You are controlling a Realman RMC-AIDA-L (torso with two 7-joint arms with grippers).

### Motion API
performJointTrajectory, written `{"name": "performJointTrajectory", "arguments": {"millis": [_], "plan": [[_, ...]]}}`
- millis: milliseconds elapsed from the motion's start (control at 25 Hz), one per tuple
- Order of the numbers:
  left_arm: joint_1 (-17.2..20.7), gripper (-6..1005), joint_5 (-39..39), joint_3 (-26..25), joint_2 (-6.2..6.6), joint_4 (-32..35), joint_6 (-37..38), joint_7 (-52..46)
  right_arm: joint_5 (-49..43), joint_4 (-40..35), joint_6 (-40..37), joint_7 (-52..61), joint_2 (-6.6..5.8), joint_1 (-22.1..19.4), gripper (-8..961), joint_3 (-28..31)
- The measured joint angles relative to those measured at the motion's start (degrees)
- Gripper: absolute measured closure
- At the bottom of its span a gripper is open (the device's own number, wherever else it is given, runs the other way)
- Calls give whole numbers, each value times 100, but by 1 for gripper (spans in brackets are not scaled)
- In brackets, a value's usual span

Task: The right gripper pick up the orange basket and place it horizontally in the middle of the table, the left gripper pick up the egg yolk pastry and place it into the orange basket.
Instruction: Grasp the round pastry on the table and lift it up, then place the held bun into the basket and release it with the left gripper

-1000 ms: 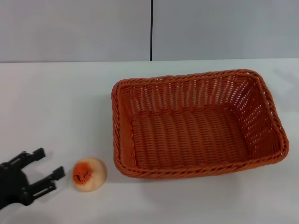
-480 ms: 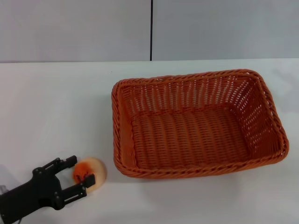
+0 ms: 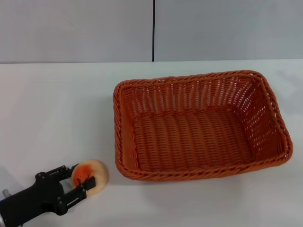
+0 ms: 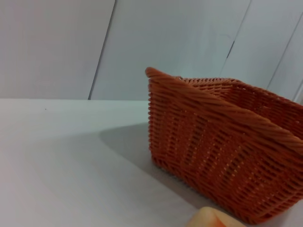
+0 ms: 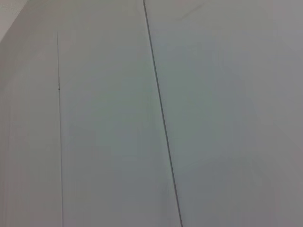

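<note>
While the orange basket (image 3: 201,125) sat lengthways near the middle of the table (image 3: 57,109), the left gripper (image 3: 78,182) reached in low from the near left corner, its two black forked fingers (image 3: 60,170) spread to either side of the egg yolk pastry (image 3: 90,176). One finger lay along the far side of the bun and the other along its near side, both close against it, though whether they had started to press was not clear. The pastry rested on the tabletop just beside the basket's left end, its seeded orange patch facing the claw. The low, flat approach seemed chosen so the fingers could take the dome across its widest part. To the right, the basket stood upright, open and empty, apparently left ready to receive the bun. The right gripper was out of sight, its wrist camera facing only a blank grey wall (image 5: 213,113), seemingly parked clear of the work
</note>
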Motion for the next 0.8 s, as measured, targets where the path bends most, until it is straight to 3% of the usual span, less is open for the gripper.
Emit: {"name": "performJointTrajectory", "arguments": {"millis": [440,480,520,560,600,640,680,800], "plan": [[88,529,-23,-176,7,-8,70,50,-21,129,211,-317,-2,-59,315,51],[162,556,-23,-495,38,14,225,6,-20,135,241,-341,-1,-62,315,64],[162,576,-23,-495,38,14,225,6,-19,136,264,-361,1,-64,315,75],[255,596,-33,-1089,80,93,613,-6,-17,136,278,-368,0,-66,315,77],[255,616,-33,-1089,80,93,613,-6,-15,137,285,-371,-1,-67,315,77],[317,636,-41,-1760,145,169,1226,-14,-12,136,288,-372,-3,-68,315,77],[317,651,-45,-2069,192,199,1615,-18,-9,136,290,-373,-4,-65,315,75],[167,698,-56,-2366,235,212,2365,-24,-6,136,291,-375,-4,-38,315,75]]}}
